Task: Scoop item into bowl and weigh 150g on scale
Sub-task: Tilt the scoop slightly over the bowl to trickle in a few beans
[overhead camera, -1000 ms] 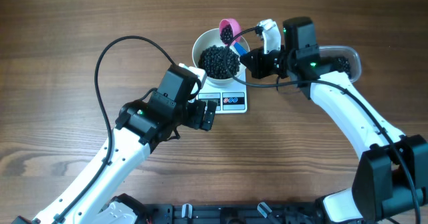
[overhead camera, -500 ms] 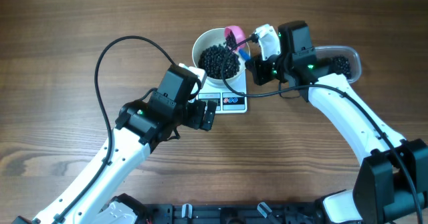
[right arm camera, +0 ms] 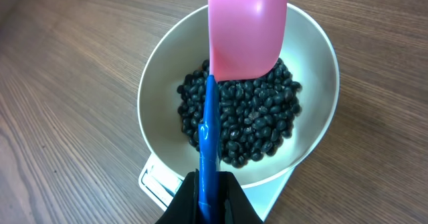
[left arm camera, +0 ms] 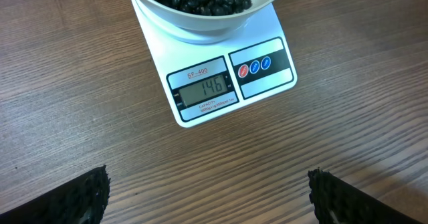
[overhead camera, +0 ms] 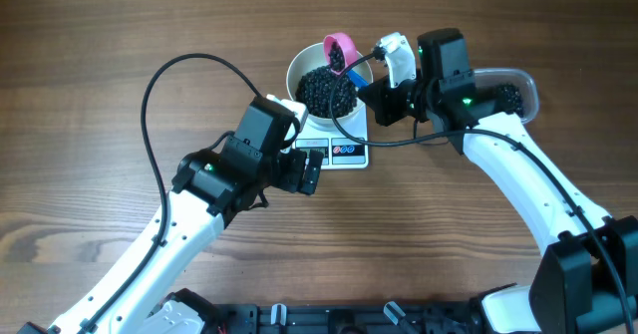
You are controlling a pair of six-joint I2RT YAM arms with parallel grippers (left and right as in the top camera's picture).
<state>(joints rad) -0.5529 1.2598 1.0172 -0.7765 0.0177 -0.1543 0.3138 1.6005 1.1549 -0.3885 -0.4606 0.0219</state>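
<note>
White arms (overhead camera: 169,239) with black joints (overhead camera: 261,135), looping black cables (overhead camera: 150,85), small green lights (overhead camera: 465,100)

Left jaws wide apart, right jaws clamped

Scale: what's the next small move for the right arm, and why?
Probably tip the scoop further for a few more beads. The scale reads 146, just short, and the scoop, clamped in the right gripper, jaws shut, hangs over the bowl with beads still in it.
</note>
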